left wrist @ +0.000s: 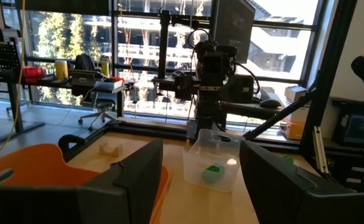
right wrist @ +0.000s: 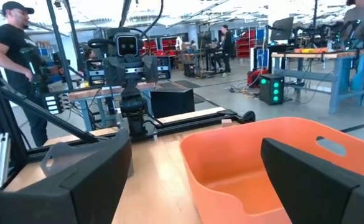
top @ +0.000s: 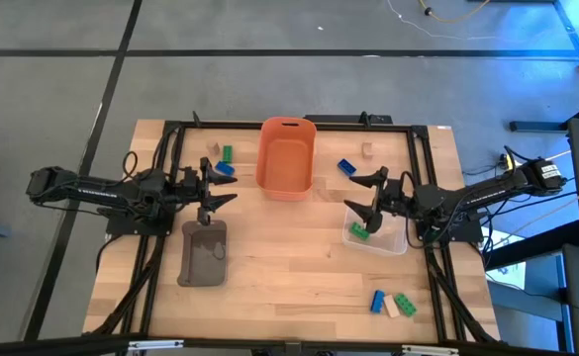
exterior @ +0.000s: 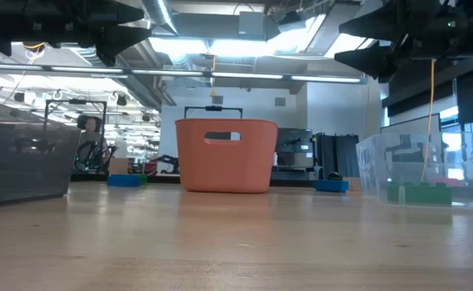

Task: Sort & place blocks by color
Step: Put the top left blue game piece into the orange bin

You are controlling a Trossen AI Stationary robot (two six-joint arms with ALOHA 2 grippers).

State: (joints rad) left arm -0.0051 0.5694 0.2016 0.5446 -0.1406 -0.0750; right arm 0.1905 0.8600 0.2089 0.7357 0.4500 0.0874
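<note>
Blocks: nine small bricks lay scattered on the wooden table [top: 299, 257], none held by either arm.
Far-left group: a green block [top: 228, 153], a tan block [top: 213, 149] and a blue block [top: 226, 169] sat near the table's far edge, left of the orange bin [top: 287, 156].
Far-right pair: a blue block [top: 346, 167] lay just right of the bin, with a tan block [top: 367, 150] beyond it toward the far right corner.
Near-right group: a blue block [top: 377, 301], a tan block [top: 391, 308] and a green block [top: 405, 304] lay touching in a row near the table's near edge, toward its right corner.
Sorted so far: one green block [top: 359, 231] rested inside the clear container [top: 392, 240] at the right side of the table; the left wrist view showed it as the container's only visible content.
Grey tray: the grey tray [top: 204, 253] sat left of centre; it was empty.
Left gripper: the left gripper [top: 214, 187] hovered above the table between the far-left blocks and the grey tray, fingers spread and holding nothing.
Right gripper: the right gripper [top: 362, 193] hung above the far-left corner of the clear container, fingers spread wide and holding nothing.
Background: a person [right wrist: 21, 71] in a dark shirt and cap stood beyond the table in the right wrist view.
</note>
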